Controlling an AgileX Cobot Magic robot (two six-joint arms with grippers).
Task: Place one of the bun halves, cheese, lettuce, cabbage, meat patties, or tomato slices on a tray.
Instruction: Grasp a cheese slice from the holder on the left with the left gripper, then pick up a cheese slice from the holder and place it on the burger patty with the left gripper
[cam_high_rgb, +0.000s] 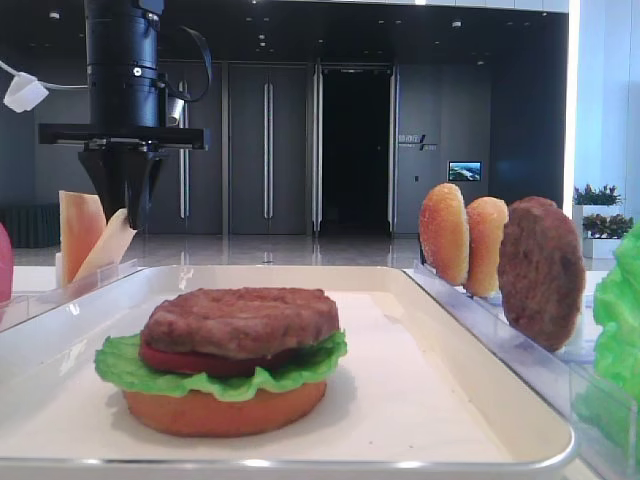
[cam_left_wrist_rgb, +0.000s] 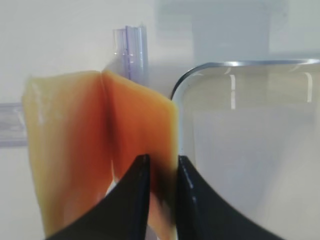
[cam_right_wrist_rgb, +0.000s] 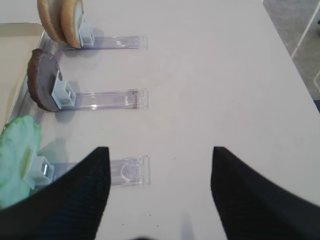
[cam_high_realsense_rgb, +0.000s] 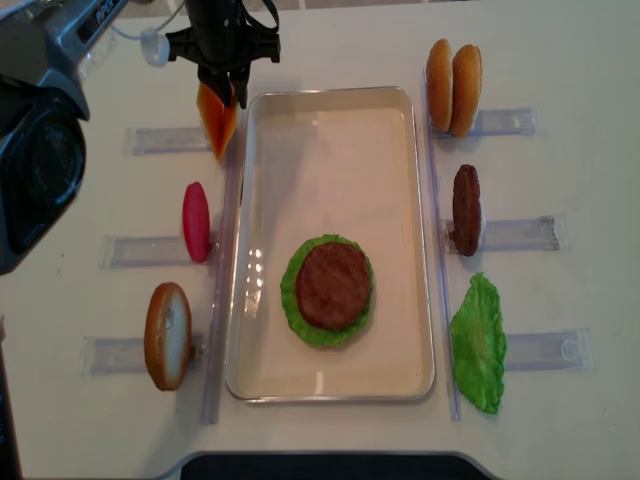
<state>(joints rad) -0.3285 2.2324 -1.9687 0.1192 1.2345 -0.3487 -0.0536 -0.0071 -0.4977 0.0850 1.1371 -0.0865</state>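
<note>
Two cheese (cam_left_wrist_rgb: 100, 150) slices stand in a holder (cam_left_wrist_rgb: 131, 50) at the tray's (cam_high_realsense_rgb: 330, 95) ten o'clock, left gripper (cam_left_wrist_rgb: 161, 172) pinching one slice's edge; right gripper (cam_right_wrist_rgb: 157, 190) hangs open. The thin grip could slip, or drag both slices up.

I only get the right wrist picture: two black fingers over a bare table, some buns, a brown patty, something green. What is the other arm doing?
Observer: The left gripper is pinching one of two upright cheese slices in a clear holder beside the tray.
Operator: Is anything on that tray?
Observer: Yes, a half-built burger: bottom bun, lettuce, a red tomato slice, with a meat patty on top.
Operator: Anything else on the far side?
Observer: A pink-red slice and another bun half, each standing in its own holder.
</note>
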